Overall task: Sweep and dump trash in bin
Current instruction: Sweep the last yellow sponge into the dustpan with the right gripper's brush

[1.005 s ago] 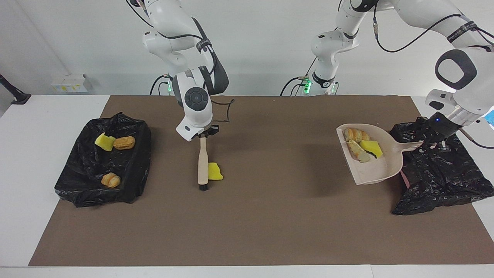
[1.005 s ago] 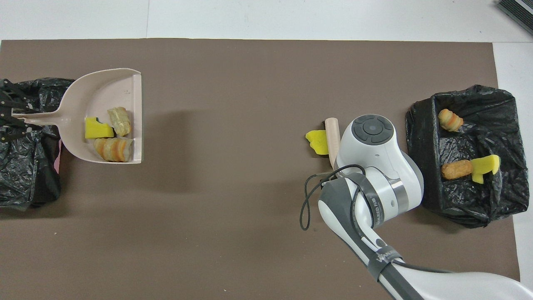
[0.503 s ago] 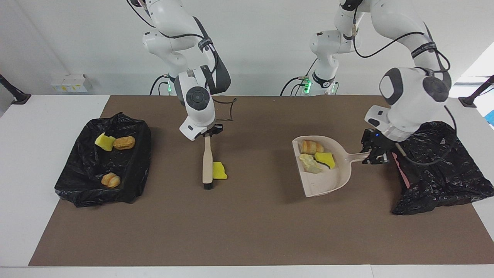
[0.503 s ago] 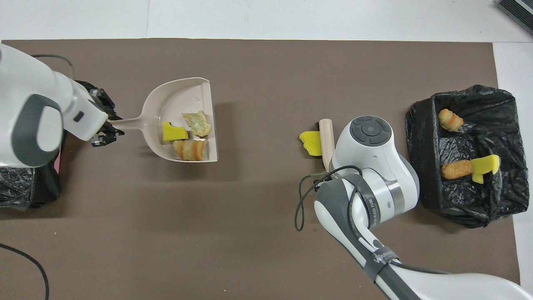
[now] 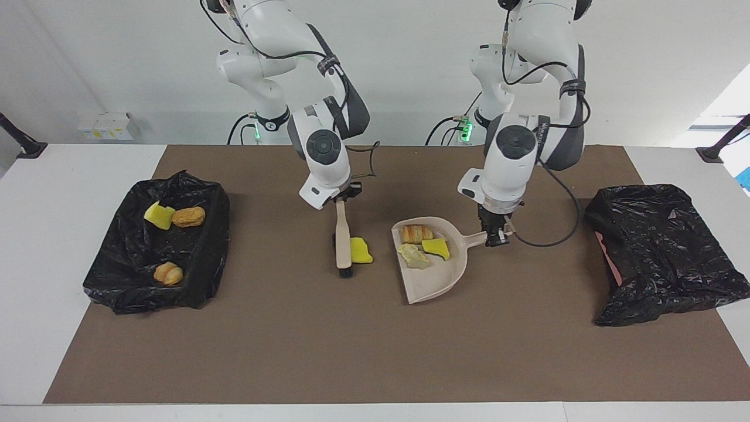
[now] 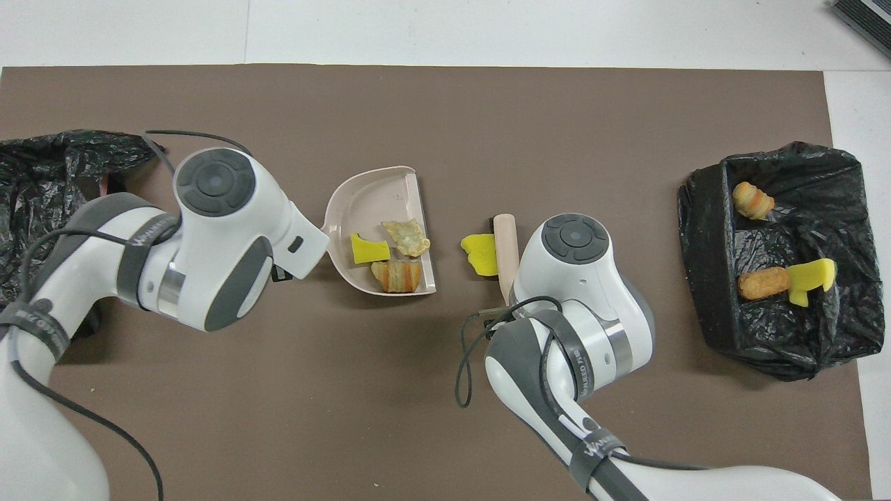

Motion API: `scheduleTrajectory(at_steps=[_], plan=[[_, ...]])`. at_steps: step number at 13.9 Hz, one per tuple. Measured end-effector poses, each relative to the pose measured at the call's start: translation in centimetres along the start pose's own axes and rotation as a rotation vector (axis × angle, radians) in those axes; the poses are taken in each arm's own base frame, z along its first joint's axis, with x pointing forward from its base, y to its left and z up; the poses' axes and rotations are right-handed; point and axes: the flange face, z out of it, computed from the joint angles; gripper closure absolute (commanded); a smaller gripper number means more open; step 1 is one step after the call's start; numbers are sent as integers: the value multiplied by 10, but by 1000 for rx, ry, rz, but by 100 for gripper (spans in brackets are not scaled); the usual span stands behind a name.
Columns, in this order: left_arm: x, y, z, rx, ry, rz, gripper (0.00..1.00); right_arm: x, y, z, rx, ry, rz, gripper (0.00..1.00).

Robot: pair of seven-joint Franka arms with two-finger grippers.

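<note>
My right gripper (image 5: 343, 198) is shut on the beige handle of the brush (image 5: 341, 237), whose black bristles rest on the brown mat. A loose yellow sponge scrap (image 5: 360, 251) lies against the brush, between it and the dustpan's open edge; it also shows in the overhead view (image 6: 479, 252). My left gripper (image 5: 495, 234) is shut on the handle of the beige dustpan (image 5: 436, 281), low at the mat's middle. The dustpan (image 6: 372, 198) holds a yellow chunk (image 6: 369, 248), a pale lump (image 6: 406, 236) and a bread-like piece (image 6: 397, 275). Both grippers are hidden under their wrists in the overhead view.
A black-lined bin (image 5: 199, 258) at the right arm's end holds three scraps, also seen in the overhead view (image 6: 703, 278). A crumpled black bag (image 5: 662, 252) lies at the left arm's end. The mat (image 5: 375, 351) covers most of the table.
My left arm has carried the dustpan from the black bag to the mat's middle. My right gripper has pushed the brush and the yellow scrap toward the dustpan.
</note>
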Motion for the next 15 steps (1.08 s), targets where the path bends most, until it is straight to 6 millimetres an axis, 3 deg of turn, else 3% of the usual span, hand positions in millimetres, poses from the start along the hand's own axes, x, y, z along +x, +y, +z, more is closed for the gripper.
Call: scheduleTrajectory(at_steps=[2, 8, 13, 15], plan=[[18, 18, 8, 7, -20, 22, 100, -8, -19, 3, 36, -16, -8, 100], [13, 27, 20, 60, 1, 44, 100, -32, -75, 5, 91, -28, -13, 100], [11, 30, 21, 72, 10, 45, 100, -30, -116, -34, 169, 23, 81, 100], [11, 30, 20, 73, 10, 45, 100, -26, -117, -44, 181, 39, 90, 100]])
